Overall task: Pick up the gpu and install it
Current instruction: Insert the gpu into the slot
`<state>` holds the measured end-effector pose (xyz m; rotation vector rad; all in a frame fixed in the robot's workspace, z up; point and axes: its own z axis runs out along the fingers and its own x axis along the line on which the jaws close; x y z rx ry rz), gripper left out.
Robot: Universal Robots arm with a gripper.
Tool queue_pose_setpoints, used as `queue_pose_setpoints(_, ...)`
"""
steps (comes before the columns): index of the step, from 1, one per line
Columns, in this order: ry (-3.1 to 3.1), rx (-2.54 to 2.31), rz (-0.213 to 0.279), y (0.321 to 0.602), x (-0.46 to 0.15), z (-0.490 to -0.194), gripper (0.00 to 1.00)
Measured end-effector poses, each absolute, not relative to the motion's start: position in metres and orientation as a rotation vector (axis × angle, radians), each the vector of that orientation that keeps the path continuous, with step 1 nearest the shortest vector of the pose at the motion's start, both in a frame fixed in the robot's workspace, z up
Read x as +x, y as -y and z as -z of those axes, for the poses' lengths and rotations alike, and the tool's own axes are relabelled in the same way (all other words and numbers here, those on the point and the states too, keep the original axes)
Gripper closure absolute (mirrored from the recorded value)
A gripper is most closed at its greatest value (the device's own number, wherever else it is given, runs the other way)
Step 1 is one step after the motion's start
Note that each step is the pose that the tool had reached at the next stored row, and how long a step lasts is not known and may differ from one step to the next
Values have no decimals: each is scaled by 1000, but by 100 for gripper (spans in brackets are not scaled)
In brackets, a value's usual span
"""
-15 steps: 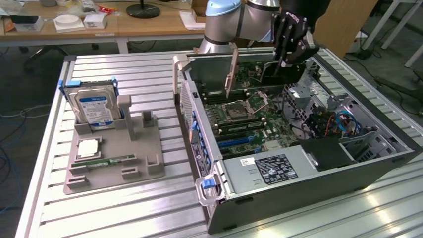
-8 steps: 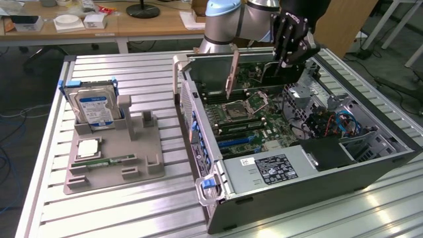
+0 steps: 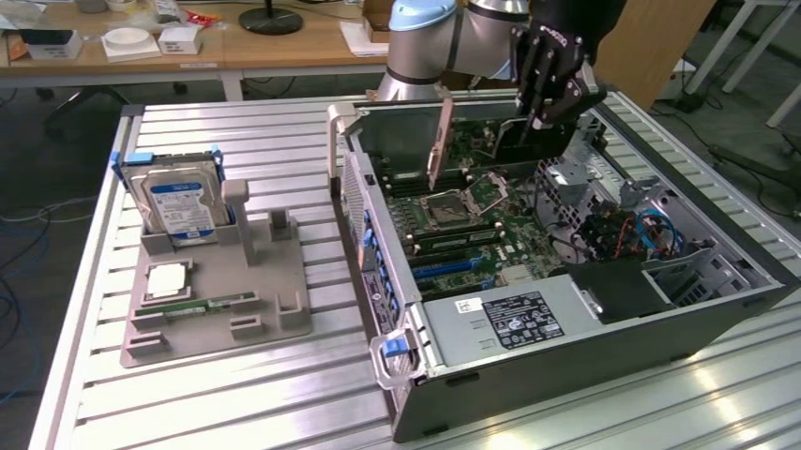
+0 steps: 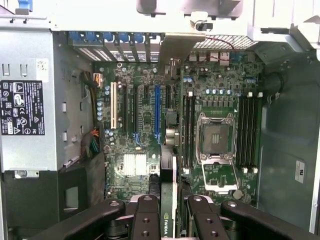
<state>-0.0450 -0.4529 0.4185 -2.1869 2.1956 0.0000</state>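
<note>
Exterior view takes in the whole station: a slatted metal tabletop [image 3: 225,394] carrying an open computer case [image 3: 601,366] lying on its side, with a grey parts tray [image 3: 269,309] just beside it toward the exterior view's left. The arm [image 3: 438,37] reaches over the far wall of the case, wrist pointing straight down into it. On the tray a hard drive [image 3: 179,206] stands upright in a blue holder, its blue-white label too small to read, with a square processor [image 3: 169,279] and a narrow memory stick [image 3: 206,305] lying flat in front of it.

The wrist view looks straight down at the motherboard [image 4: 145,120], which the exterior view sees only at a slant. It shows the power supply [image 4: 30,125] with a black label of small print that cannot be made out, the open CPU socket [image 4: 216,139], and a long blue slot [image 4: 156,110].

The gripper [image 3: 551,108] is clamped on the gpu [image 4: 168,175], its black fingers [image 4: 147,217] pressing both faces. The card is seen edge-on, with a green-and-white NVIDIA mark near the fingers. It hangs upright above the board, its metal bracket [image 4: 175,47] toward the rear wall of the case. Its lower edge is clear of the slots.
</note>
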Motion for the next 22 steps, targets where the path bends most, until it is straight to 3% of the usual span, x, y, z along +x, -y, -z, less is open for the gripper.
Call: queue_pose_setpoints(22, -2167, -2213, 1, 453, -45, -407, 74)
